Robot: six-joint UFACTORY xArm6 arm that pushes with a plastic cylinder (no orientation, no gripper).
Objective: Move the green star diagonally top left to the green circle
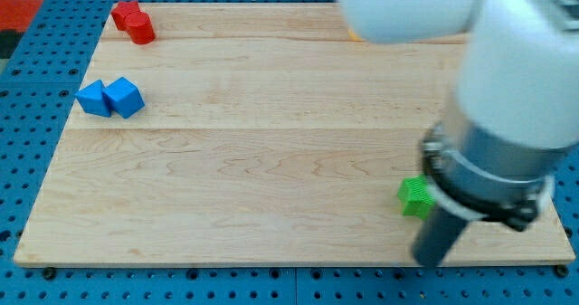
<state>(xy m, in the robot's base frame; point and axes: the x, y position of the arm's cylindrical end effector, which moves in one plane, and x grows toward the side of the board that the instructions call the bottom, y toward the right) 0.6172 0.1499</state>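
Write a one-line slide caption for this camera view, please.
Arm over a green block at the board's lower right; red blocks and blue blocks far left.

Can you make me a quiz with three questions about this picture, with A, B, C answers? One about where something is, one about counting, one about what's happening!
1. Where is the green block?
A. the view's bottom right
B. the view's top left
C. the middle of the board

2. How many blue blocks are there?
A. one
B. two
C. four

3. How do the red blocks lie?
A. far apart
B. stacked up
C. touching, side by side

Answers:
1. A, it sits near the board's bottom right corner, right beside the rod, with my tip just below and right of it.
2. B, two blue ones sit together at the view's left.
3. C, the two red ones touch at the top left corner.
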